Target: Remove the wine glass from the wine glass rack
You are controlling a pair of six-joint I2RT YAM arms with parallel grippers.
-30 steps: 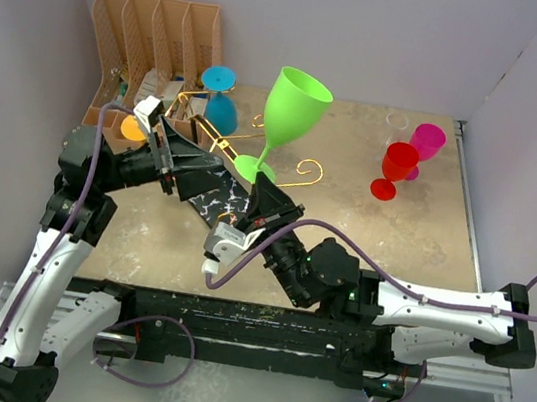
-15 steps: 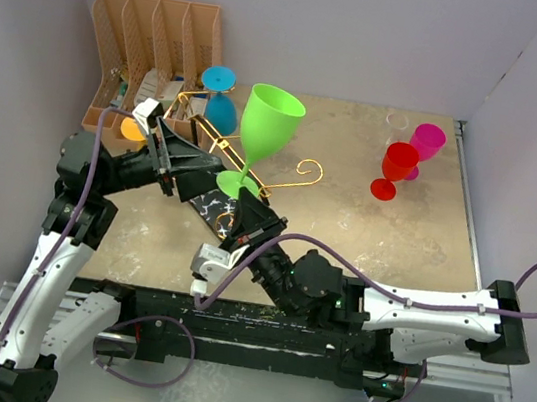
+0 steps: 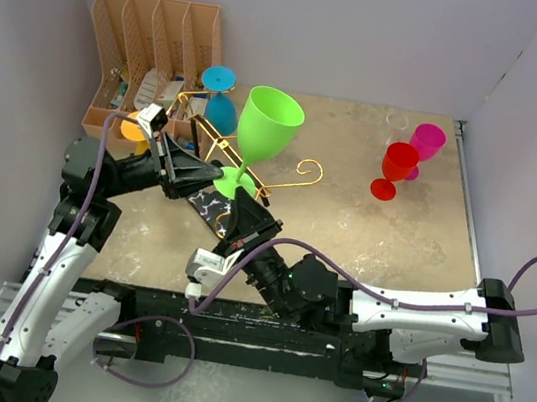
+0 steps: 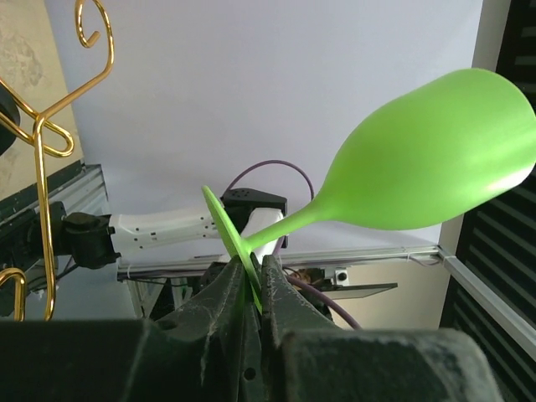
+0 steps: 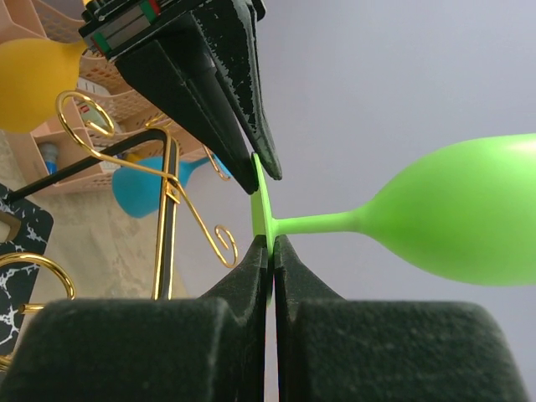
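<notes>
A bright green wine glass (image 3: 268, 125) hangs in the air over the near part of the wine glass rack (image 3: 303, 176), a gold wire stand on a black marble-look base. The glass is tilted, bowl toward the far wall, foot low and near. From the wrist views its foot seems clear of the gold scrolls.

2 sets of fingers hold that thin round foot. The right fingers (image 5: 243, 276) are fully closed on its lower edge. The left fingers (image 4: 230, 293) are nearly closed and pinch the same disc from the other side.

We judge the glass to be light, stiff, smooth plastic, unlikely to break but slippery. A pinch on the rim of the foot leaves the long stem and big bowl levering against it, so it may swivel. The stem just above the foot looks like the steadier place to take hold.

A blue glass (image 3: 220, 103) hangs from the rack's far end, and an orange glass (image 3: 135, 129) sits beside the left arm. A red glass (image 3: 395, 164) and a magenta glass (image 3: 426, 141) stand on the desk (image 3: 383, 248) well to the right.

Compared with 1 second ago, the green glass is lower and further left, the right arm has drawn back toward the near edge, and the left fingers, open then, have closed.
</notes>
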